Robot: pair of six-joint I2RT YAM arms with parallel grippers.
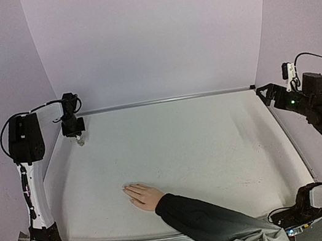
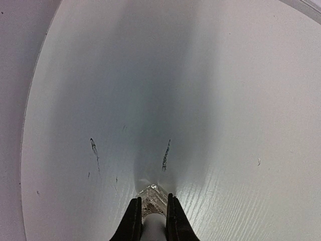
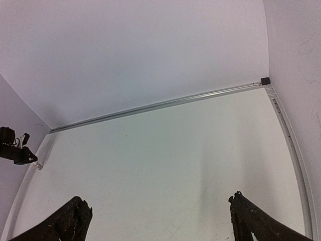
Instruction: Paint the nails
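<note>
A light-skinned hand (image 1: 142, 195) in a dark sleeve lies flat, palm down, at the front middle of the table, fingers pointing left. Its nails are too small to make out in the top view. At the far left corner my left gripper (image 1: 75, 133) (image 2: 153, 202) points down, shut on a small clear glass bottle (image 1: 80, 141) (image 2: 151, 196) with a white cap (image 2: 153, 227). The bottle's base rests on the table. My right gripper (image 1: 261, 91) (image 3: 160, 213) hovers at the far right, open and empty, far from the hand.
The white table (image 1: 184, 147) has a metal rail (image 3: 165, 104) along its back edge and lavender walls on three sides. Dark scuff marks (image 2: 165, 155) lie on the surface just beyond the bottle. The sleeved arm (image 1: 210, 221) crosses the front edge.
</note>
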